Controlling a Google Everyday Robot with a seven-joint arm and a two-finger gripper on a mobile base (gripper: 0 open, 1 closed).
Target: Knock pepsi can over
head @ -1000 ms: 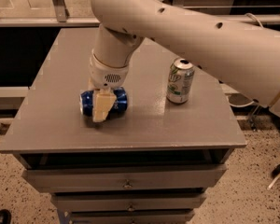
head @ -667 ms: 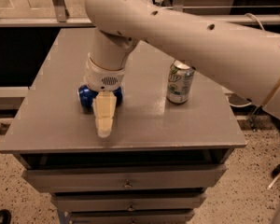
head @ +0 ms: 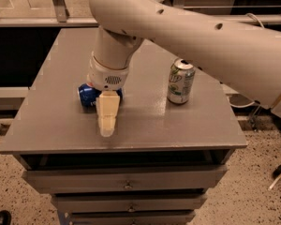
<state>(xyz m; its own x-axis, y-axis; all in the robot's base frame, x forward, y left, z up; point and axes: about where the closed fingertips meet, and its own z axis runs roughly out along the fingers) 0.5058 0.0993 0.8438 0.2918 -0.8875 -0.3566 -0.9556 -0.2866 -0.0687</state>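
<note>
The dark blue pepsi can (head: 87, 95) lies on its side on the grey table top (head: 51, 121), left of centre. Most of it is hidden behind my gripper (head: 107, 128), whose cream fingers point down toward the table's front edge, just in front of and to the right of the can. The big white arm (head: 187, 36) reaches in from the upper right.
A silver-and-green can (head: 180, 81) stands upright on the right half of the table. The table is a grey cabinet with drawers (head: 126, 184) below its front edge. A speckled floor lies around it, and a railing runs behind.
The gripper has moved toward the table's front edge, off the lying can. The can now shows mostly at the gripper's left. The silver-and-green can has not moved.
</note>
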